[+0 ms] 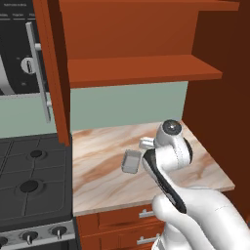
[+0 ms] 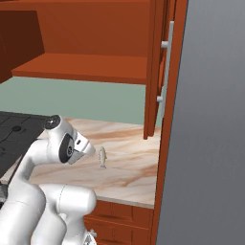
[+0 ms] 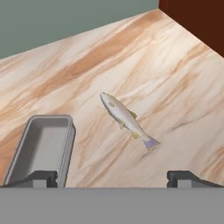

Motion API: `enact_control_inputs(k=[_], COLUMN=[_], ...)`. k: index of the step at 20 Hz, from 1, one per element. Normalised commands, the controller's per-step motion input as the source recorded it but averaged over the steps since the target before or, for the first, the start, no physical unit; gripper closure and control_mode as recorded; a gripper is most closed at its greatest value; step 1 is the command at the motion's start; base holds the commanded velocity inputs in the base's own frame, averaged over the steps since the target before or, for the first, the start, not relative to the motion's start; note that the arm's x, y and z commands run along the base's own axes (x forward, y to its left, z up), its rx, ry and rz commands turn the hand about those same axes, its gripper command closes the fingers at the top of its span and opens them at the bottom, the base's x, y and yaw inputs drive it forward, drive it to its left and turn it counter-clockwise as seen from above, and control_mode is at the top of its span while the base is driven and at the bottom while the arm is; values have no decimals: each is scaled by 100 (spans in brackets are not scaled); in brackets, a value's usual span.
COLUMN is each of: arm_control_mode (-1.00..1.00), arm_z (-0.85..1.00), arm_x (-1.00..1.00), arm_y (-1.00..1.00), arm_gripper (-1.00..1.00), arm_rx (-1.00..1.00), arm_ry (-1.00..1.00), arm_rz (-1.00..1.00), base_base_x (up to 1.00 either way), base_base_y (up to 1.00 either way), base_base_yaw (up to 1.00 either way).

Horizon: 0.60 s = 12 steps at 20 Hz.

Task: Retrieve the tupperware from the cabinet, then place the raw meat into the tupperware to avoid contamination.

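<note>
Fingers (image 3: 43, 177) spread wide and holding nothing, we hover low over the worktop (image 3: 175, 78), raw meat (image 3: 127, 118) ahead, tupperware (image 3: 43, 146) beside it.

White arm (image 1: 195, 215), dark joints

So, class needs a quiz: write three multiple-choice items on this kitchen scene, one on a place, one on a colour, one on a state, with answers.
1. Where does the tupperware stand?
A. on the cabinet shelf
B. on the marble counter
C. on the stove

2. What colour is the cabinet?
A. red-brown
B. white
C. blue

3. How is the raw fish?
A. inside the tupperware
B. held in the tool
C. lying on the counter beside the tupperware

Answers: 1 B, the hand view shows it on the marble; 2 A, shelf and doors are red-brown; 3 C, it lies apart from the empty box, with the tool open.
</note>
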Motion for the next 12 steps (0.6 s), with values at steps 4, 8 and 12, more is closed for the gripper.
enact_control_inputs(k=[4, 8, 12], arm_control_mode=[-100, -100, -100], arm_z=[50, 36, 1], arm_x=[-13, 0, 0], arm_y=[-24, -8, 4], arm_gripper=[-100, -100, -100], arm_rx=[0, 0, 0], arm_ry=[0, 0, 0], arm_rz=[23, 18, 2], base_base_x=[0, 0, 0], base_base_y=[0, 0, 0], base_base_yaw=[0, 0, 0])
